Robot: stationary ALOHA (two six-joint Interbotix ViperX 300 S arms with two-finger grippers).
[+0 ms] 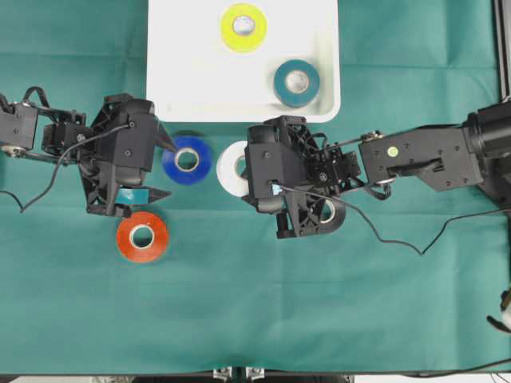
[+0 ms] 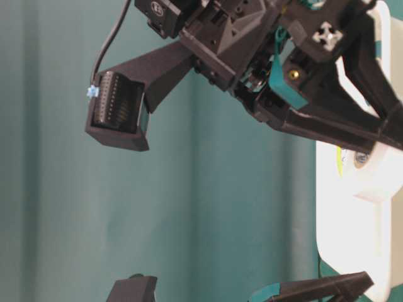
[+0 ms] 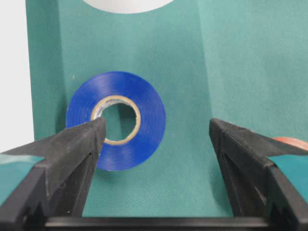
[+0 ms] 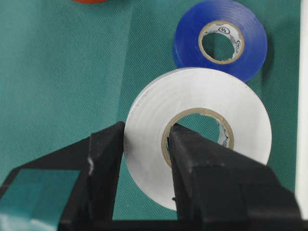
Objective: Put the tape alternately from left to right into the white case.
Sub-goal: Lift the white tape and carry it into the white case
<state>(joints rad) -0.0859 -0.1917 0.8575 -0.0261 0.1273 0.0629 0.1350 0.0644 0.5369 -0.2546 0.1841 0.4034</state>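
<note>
Right pincer [image 4: 144,168] grips white tape [image 4: 202,130]; left pincer [image 3: 156,139] gapes empty; white case [image 1: 172,88] holds yellow tape [image 1: 244,27], teal tape [image 1: 297,82].

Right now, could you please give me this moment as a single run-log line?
right gripper: shut on white tape roll | left gripper: open by blue tape roll | white case: yellow, teal rolls

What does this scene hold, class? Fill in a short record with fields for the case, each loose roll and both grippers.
white case: holds yellow roll and teal roll
white roll: clamped through its wall by right gripper, one finger inside the core
blue roll: flat on cloth, near left gripper
left gripper: open, holding nothing
orange roll: flat on cloth, apart from both grippers
</note>
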